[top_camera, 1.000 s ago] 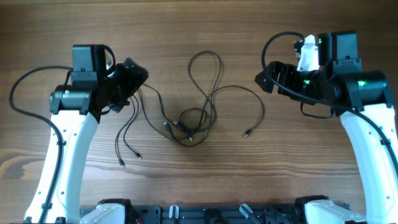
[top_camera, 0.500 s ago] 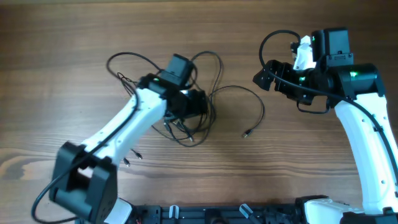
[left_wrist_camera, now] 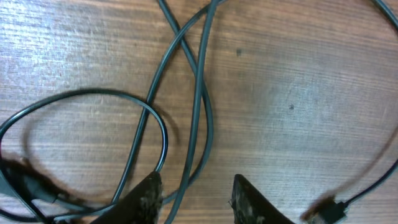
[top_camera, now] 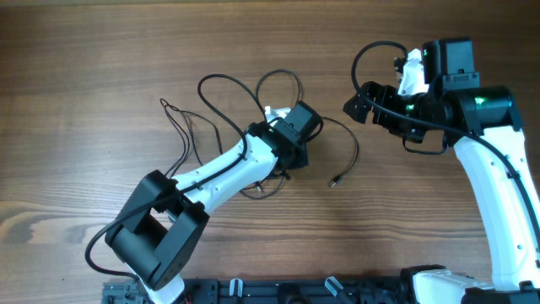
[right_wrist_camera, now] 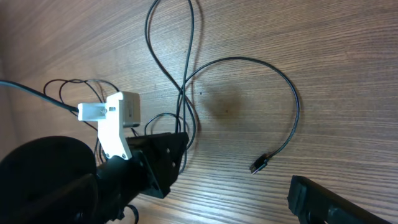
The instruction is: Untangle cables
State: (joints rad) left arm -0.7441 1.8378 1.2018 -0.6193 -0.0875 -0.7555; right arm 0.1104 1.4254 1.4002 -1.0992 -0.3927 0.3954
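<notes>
The cables (top_camera: 278,81) lie as thin black loops at the table's middle, with a knotted bunch (top_camera: 253,184) under my left arm. One strand curves right to a small plug (top_camera: 335,181), also seen as the plug (right_wrist_camera: 259,163) and the plug (left_wrist_camera: 323,211). My left gripper (left_wrist_camera: 198,196) is down on the bundle, its jaws part-way apart with one cable strand (left_wrist_camera: 186,183) running between the fingers, not pinched. My right gripper (top_camera: 354,108) hangs open and empty to the right of the loops. Both of its fingers (right_wrist_camera: 314,198) show in the right wrist view.
The left arm's own thicker black cable (top_camera: 215,84) arcs over the wood at the upper left of the bundle. Finer strands (top_camera: 177,127) trail left of the arm. The right arm (top_camera: 485,177) stands along the table's right side.
My left arm has swung from the left side onto the middle of the bundle, and its jaws have narrowed around a strand. The right arm has barely shifted.
</notes>
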